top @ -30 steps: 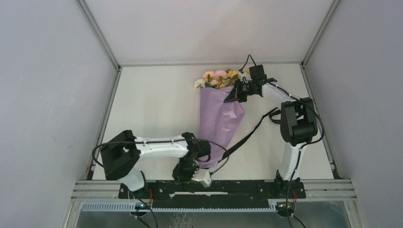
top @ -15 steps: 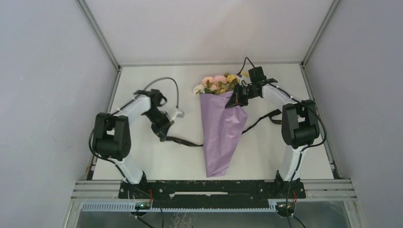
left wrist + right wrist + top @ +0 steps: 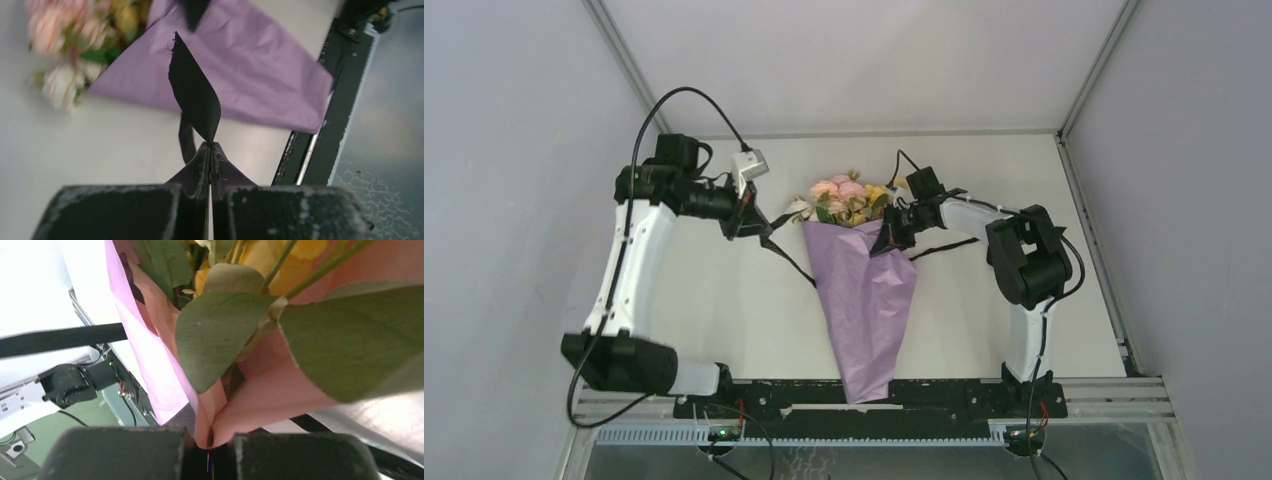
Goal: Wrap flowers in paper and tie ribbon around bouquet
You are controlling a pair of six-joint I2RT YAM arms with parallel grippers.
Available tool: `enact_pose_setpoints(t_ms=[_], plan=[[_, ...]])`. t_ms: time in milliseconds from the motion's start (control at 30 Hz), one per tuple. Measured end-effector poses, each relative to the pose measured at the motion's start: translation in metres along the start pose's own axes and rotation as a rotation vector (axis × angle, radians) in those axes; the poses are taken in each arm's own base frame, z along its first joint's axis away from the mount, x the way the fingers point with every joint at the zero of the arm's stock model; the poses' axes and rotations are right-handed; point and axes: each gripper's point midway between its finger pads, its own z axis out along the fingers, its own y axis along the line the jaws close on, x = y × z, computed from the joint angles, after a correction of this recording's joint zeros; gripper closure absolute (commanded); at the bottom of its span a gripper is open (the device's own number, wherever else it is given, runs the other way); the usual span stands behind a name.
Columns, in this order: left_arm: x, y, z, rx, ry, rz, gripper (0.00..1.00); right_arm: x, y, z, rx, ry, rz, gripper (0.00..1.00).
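The bouquet lies on the table with the flowers [image 3: 839, 198] toward the back and the lilac paper [image 3: 864, 300] tapering in a cone to the near edge. My right gripper [image 3: 886, 236] is shut on the paper's upper right rim, and a fold of paper [image 3: 165, 360] is pinched between its fingers beside green leaves [image 3: 220, 330]. At the back left, my left gripper [image 3: 750, 216] is shut on the black ribbon [image 3: 789, 260], whose end [image 3: 195, 95] stands up from the closed fingertips [image 3: 202, 159]. The ribbon runs under the cone and reappears on its right side [image 3: 944, 245].
A black mounting rail [image 3: 944, 392] runs along the near table edge, just under the cone's tip. Grey enclosure walls stand at left, right and back. A black cable [image 3: 684, 100] loops above the left arm.
My left arm has swung from the near edge out to the back left, carrying the ribbon end. The bouquet, with the right gripper on it, has shifted left and toward the near edge.
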Motion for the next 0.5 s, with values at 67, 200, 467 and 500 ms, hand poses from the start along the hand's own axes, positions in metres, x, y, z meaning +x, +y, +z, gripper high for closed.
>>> enact_pose_setpoints(t_ms=[67,200,467,500], plan=[[-0.019,-0.034,0.001,0.046,-0.043,0.077,1.00,-0.002,-0.001,0.008,-0.005,-0.020,0.017,1.00],[-0.031,-0.089,0.033,0.188,-0.050,0.169,1.00,-0.002,-0.008,0.020,0.005,-0.068,0.074,1.00],[0.018,-0.071,0.174,0.258,0.201,-0.014,1.00,-0.012,-0.008,0.028,0.005,-0.140,0.111,0.70],[0.028,-0.067,0.190,0.256,0.239,-0.033,1.00,-0.014,-0.008,0.028,0.008,-0.146,0.111,0.67]])
